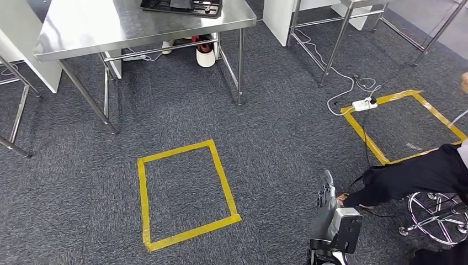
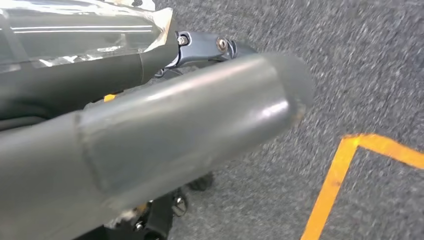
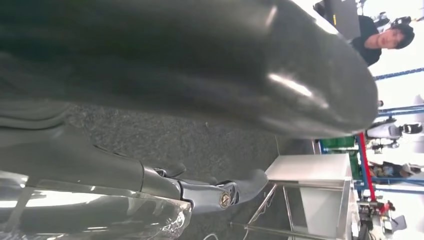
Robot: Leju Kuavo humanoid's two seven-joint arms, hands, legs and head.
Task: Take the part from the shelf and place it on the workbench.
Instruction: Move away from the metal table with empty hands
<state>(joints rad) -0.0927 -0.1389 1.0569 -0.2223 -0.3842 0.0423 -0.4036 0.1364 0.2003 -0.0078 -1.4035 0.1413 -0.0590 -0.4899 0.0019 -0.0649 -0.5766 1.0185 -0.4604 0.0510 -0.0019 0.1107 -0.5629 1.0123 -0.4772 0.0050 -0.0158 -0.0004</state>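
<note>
Steel tabletop point(image 1: 138, 27) at eleven o'clock carries a dark tray point(image 1: 182, 6), probably the destination. The left hand point(image 2: 150, 145) and right hand point(image 3: 210, 65) are both open and empty.

A shiny metal table point(image 1: 110, 27) stands on the grey carpet point(image 1: 265, 127). A black tray point(image 1: 182, 6) lies on it.

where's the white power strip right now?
Head view, right side: the white power strip lies on the grey carpet at the far-left corner of the right-hand yellow tape square, its white cable running back under the steel table legs.
</note>
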